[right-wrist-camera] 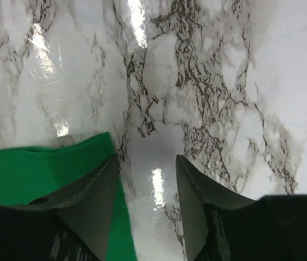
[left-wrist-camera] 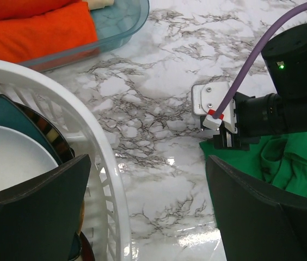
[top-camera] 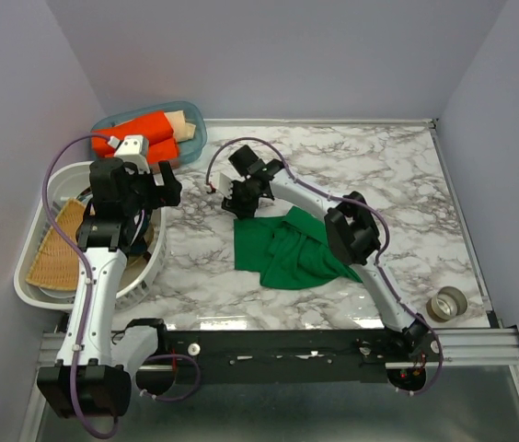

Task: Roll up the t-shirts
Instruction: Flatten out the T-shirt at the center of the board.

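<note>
Near middle of table: green t-shirt in a crumpled heap, not flattened, not rolled (orange rolls and beige roll sitting in blue tub, far left). Right gripper low at shirt's far-left corner, fingers apart, bare marble in the gap, hem just under one finger, nothing clamped. Left gripper spread wide, empty, above white basket rim, well apart from shirt. Risky to close now: likely to nip only the hem edge, or nothing, with the gap over marble. Likely to bunch worse if dragged by one corner, and to roll lopsided unless spread flat first.
</note>
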Motion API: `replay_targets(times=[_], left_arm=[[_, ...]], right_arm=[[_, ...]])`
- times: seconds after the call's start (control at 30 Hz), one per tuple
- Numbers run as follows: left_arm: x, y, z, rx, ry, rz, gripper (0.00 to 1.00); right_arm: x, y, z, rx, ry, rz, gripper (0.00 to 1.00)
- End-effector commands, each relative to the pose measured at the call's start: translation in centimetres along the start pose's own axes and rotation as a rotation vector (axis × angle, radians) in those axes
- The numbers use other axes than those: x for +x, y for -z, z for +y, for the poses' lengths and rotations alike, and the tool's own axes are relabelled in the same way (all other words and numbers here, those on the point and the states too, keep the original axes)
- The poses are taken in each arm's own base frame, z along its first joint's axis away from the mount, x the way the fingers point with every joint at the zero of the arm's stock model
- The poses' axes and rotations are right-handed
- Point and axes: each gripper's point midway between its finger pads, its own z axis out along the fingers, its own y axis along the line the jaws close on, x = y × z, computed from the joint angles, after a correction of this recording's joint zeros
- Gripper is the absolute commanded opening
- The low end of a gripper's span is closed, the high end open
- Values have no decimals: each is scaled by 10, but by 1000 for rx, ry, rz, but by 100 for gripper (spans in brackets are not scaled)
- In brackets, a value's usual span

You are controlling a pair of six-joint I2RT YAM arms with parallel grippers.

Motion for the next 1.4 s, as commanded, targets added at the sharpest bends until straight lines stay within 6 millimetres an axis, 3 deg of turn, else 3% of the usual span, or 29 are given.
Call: replay_targets(times=[0.0, 0.1, 0.23, 0.37, 0.57, 0.83, 0.87, 0.97, 1.13, 1.2, 1.23, 1.3, 1.37], left_arm=[[3, 8, -3, 22, 26, -1, 99], [4, 9, -4, 27, 27, 0, 99], [5, 9, -8, 55, 21, -2, 99], [4, 10, -10, 62, 21, -10, 99], [6, 14, -10, 63, 21, -12, 99], [12, 17, -9, 55, 18, -3, 99], [13, 17, -9, 55, 18, 2, 99], [14, 17, -8, 52, 18, -1, 99], [16, 16, -5, 43, 29, 2, 99], [15, 15, -5, 49, 33, -2, 99], [15, 14, -5, 50, 36, -2, 99], [13, 13, -7, 60, 40, -5, 99], [11, 12, -8, 67, 33, -2, 99]], right_arm=[[-9, 5, 7, 0, 15, -9, 55], [-28, 20, 5, 11, 11, -73, 55], [-34, 27, 16, -31, 9, -104, 55], [-27, 23, 32, -99, 15, -87, 55], [-15, 9, 40, -117, 15, -38, 54], [-8, -12, 32, -83, 10, 20, 50], [3, -19, 36, -102, -2, 53, 48], [4, -19, 38, -126, -11, 72, 30], [5, -22, 40, -136, -22, 73, 28], [6, -22, 42, -145, -21, 69, 14], [5, -20, 41, -139, -23, 66, 1], [3, -17, 35, -105, -30, 54, 1], [-22, 11, 9, -6, -71, -29, 1]])
